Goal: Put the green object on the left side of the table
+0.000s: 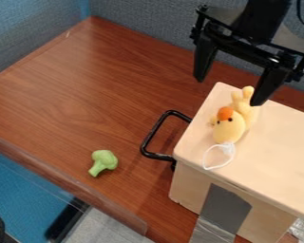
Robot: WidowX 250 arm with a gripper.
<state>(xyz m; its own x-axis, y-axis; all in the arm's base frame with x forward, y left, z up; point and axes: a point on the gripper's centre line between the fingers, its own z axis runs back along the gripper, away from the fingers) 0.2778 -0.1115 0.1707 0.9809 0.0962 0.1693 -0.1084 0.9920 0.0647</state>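
Gripper (231,90) at 2 o'clock, fingers apart, w/ nothing held. Broccoli (105,160) at 7 o'clock on table (85,90), nr edge; off-ctr grab might knock it off. Low approach could snag handle (156,134) nr ctr.

1 desk (85,99): is showing a reddish-brown wood-grain top, with a brown rim (59,178) running along its lower-left edge. 1 toy broccoli, green (104,160): is lying directly on the desk near that rim, its stem pointing down and slightly left in the view. 1 box, pale wood (278,142): is standing on the desk to the right of the broccoli, apart from it, with 1 black handle (156,135) jutting from its left side.
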